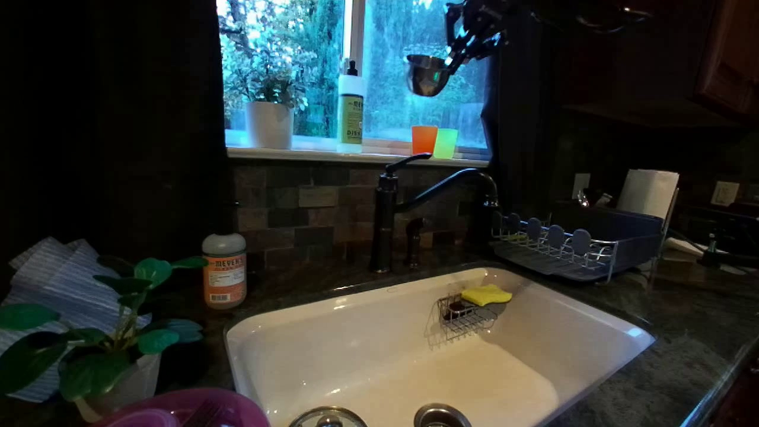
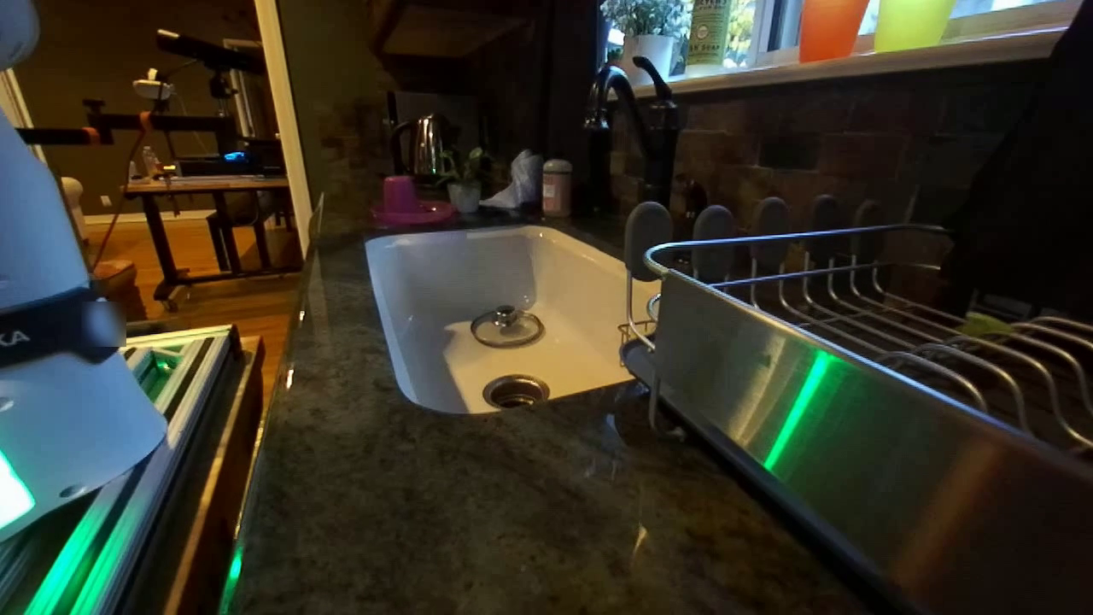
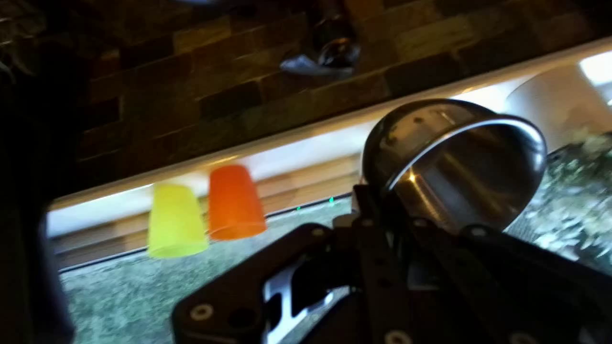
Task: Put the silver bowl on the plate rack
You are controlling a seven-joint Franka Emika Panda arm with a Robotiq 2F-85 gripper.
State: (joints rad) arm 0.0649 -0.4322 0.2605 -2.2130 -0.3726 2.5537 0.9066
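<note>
The silver bowl (image 1: pixel 426 77) hangs upright in the air in front of the window in an exterior view. My gripper (image 1: pixel 452 63) is shut on its rim at the side facing the rack. In the wrist view the bowl (image 3: pixel 454 172) is held at its rim between the dark fingertips of the gripper (image 3: pixel 382 196). The plate rack (image 1: pixel 637 240) stands on the counter right of the sink, well below and to the right of the bowl. The rack also shows in an exterior view (image 2: pixel 794 410), with its metal side panel, wires and grey oval-tipped prongs. Bowl and gripper are out of that view.
The dark faucet (image 1: pixel 385 225) rises behind the white sink (image 1: pixel 332 302), below the bowl. An orange cup (image 1: pixel 424 140), a green-yellow cup (image 1: pixel 446 143), a soap bottle (image 1: pixel 350 118) and a potted plant (image 1: pixel 270 124) stand on the window sill. A paper towel roll (image 1: pixel 647 193) stands behind the rack.
</note>
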